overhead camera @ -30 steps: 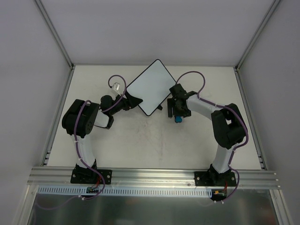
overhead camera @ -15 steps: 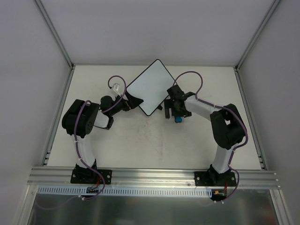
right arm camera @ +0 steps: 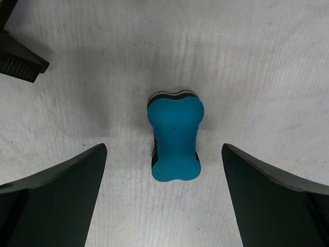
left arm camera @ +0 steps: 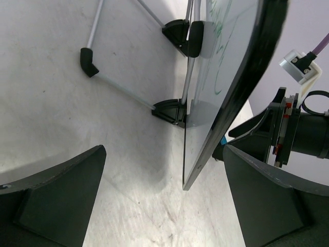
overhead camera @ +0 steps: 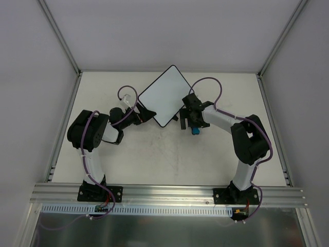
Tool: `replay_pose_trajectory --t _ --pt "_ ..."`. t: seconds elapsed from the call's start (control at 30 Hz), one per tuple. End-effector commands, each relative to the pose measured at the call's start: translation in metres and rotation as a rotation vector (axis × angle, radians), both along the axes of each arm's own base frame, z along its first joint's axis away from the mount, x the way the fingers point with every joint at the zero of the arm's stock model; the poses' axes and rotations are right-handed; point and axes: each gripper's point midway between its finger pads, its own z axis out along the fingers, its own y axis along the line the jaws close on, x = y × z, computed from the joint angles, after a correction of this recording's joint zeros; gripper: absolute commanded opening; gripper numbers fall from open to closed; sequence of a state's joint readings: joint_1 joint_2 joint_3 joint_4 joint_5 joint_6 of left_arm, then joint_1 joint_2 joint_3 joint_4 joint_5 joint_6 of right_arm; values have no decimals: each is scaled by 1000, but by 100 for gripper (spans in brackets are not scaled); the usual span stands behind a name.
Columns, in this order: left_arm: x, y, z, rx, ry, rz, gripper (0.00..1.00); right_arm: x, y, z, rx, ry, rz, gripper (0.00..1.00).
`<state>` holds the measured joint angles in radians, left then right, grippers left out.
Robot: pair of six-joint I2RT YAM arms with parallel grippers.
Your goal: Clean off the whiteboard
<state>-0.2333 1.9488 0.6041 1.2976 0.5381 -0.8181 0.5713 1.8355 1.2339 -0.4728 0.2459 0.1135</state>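
Teal and bone-shaped, the small eraser block (right arm camera: 175, 139) lies flat on the pale table (overhead camera: 154, 159), between the fingers of the right gripper (right arm camera: 164, 152). These fingers are spread wide and touch nothing. I judge that the gripper hangs there because closing from this place would take the block.

The whiteboard (overhead camera: 165, 96), a small white rectangle in a thin black frame, stands at the far middle of the table, turned like a diamond. It leans on black feet and thin wire legs (left arm camera: 121, 87).

The left gripper (overhead camera: 145, 113) is also wide and empty. The near-left edge of the board lies between its fingers, probably so it can steady the board.

Greenish marks (left arm camera: 218, 56) show in the left wrist view, so I think erasing is not finished. The board's near edge, just beside the right gripper, may hinder it.
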Motion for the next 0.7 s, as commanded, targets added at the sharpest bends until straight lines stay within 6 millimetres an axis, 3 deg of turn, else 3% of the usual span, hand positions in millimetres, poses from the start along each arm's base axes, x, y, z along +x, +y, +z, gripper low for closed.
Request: replay_pose_trajectory --t 0.0,0.5,0.67 --pt "5 8 94 -67 -427 22 99 6 4 21 15 -64 18 99" --pt "-16 24 95 -55 -414 43 99 0 0 25 13 -121 17 99" --pt "-27 32 102 -49 -430 54 99 1 -4 38 34 -193 4 99"
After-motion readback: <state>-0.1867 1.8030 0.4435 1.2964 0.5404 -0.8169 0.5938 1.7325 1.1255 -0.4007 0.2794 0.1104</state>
